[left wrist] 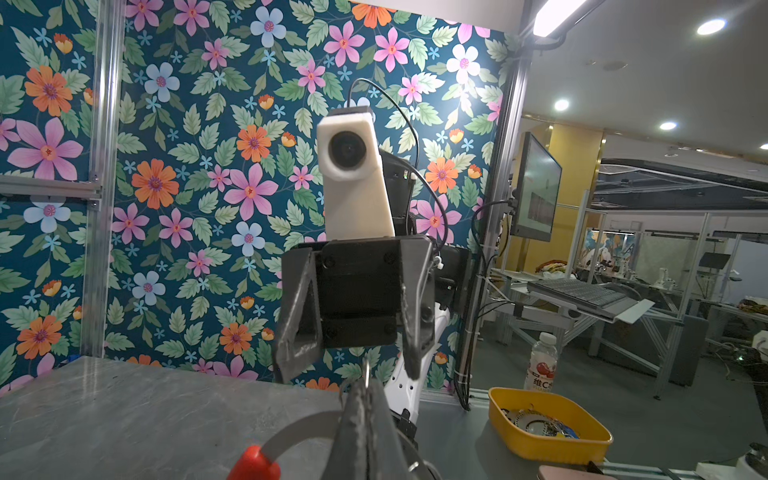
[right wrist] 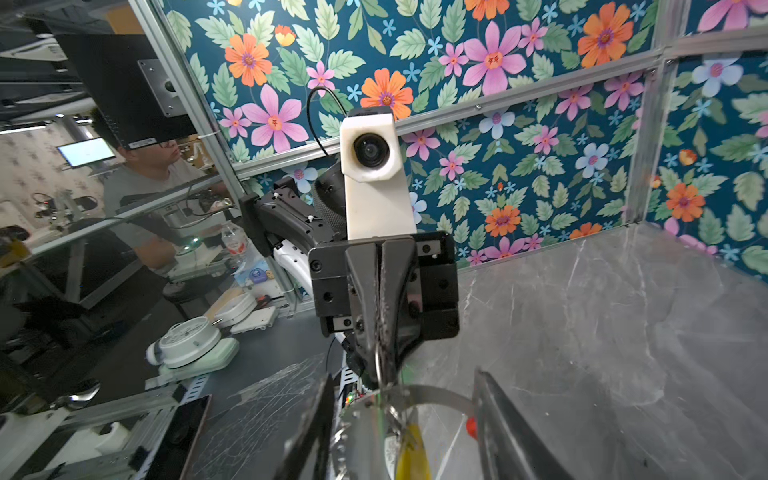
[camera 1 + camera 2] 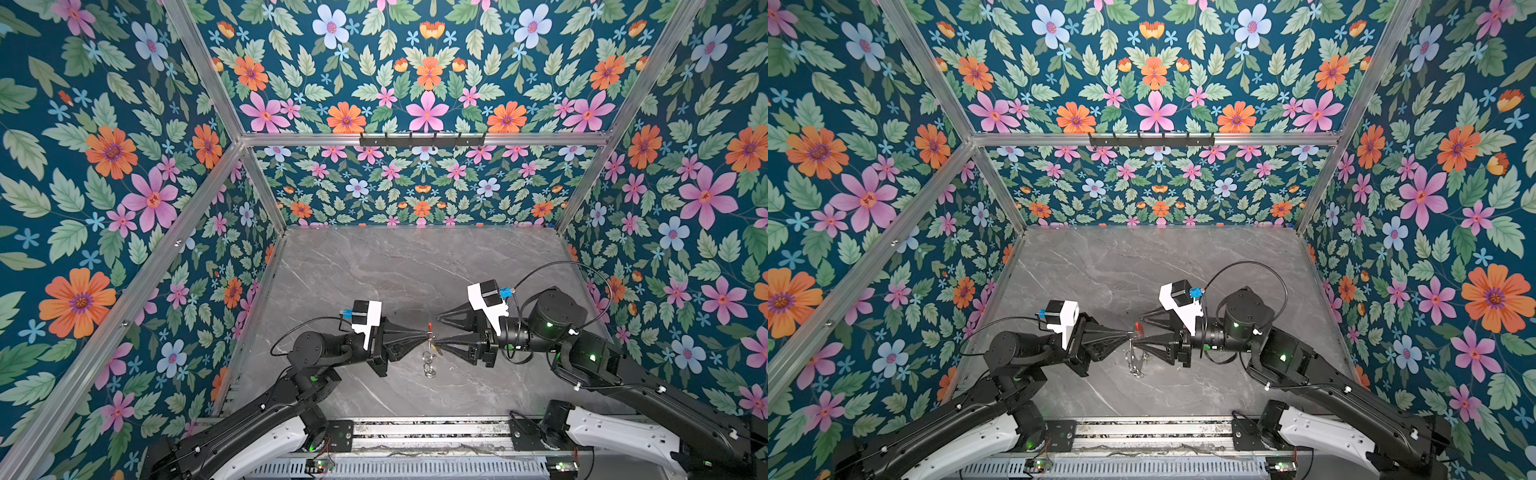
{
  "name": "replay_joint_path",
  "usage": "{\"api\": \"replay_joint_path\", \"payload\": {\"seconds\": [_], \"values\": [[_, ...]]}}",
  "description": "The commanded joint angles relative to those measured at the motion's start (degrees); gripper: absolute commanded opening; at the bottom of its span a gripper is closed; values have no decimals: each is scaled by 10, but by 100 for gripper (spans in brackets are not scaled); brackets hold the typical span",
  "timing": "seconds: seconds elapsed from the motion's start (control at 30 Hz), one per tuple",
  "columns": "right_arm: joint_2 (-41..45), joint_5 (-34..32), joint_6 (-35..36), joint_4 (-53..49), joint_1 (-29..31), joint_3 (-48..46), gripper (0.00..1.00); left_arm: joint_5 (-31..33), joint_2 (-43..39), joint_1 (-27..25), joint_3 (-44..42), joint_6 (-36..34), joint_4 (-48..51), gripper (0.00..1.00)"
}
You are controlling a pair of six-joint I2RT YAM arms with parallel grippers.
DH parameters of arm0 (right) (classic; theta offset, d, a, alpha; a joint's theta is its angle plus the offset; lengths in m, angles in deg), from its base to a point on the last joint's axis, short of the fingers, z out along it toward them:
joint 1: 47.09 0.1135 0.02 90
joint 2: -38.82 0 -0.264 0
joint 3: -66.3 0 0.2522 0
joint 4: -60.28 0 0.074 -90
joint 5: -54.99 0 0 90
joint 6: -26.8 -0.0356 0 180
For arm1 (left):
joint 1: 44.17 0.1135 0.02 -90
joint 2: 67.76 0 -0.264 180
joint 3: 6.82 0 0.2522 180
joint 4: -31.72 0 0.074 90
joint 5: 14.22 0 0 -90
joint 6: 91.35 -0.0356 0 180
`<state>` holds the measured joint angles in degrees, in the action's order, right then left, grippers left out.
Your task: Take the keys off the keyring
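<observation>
In both top views the keyring hangs above the table's middle, its red segment [image 3: 429, 326] [image 3: 1138, 328] uppermost and small silver loops [image 3: 428, 362] [image 3: 1133, 362] dangling below. My left gripper [image 3: 424, 332] [image 3: 1128, 335] is shut on the ring's rim. In the left wrist view its tips [image 1: 365, 395] pinch the grey band [image 1: 299, 428] beside the red segment [image 1: 253, 463]. My right gripper [image 3: 435, 331] [image 3: 1138, 331] faces it, open, one finger on each side of the ring. The right wrist view shows a brass-yellow key [image 2: 409, 453] and a toothed grey metal piece [image 2: 361, 436] hanging between its open fingers [image 2: 316, 428].
Grey marble tabletop [image 3: 374, 270] inside floral walls. A black hook rail [image 3: 422, 139] is mounted on the back wall. Outside the cell, the left wrist view shows a yellow tray [image 1: 582, 451] holding metal rings, and a bottle [image 1: 540, 365].
</observation>
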<state>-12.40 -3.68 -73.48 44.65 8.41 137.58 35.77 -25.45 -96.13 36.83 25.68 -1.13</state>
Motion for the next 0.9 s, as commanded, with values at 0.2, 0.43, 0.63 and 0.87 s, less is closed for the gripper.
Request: {"api": "replay_joint_path", "payload": {"seconds": [0.2,0.43,0.63,0.87], "values": [[-15,52,-18,22,0,-3,33,35,-10,0,-6,-5,-14,0],[-12,23,-18,22,0,-10,21,51,-12,0,-10,-9,-8,0],[-14,12,-18,20,0,-10,16,52,-8,0,-10,-11,-3,0],[-17,2,-16,5,-1,-4,1,53,-6,0,-6,-9,3,0]]}}
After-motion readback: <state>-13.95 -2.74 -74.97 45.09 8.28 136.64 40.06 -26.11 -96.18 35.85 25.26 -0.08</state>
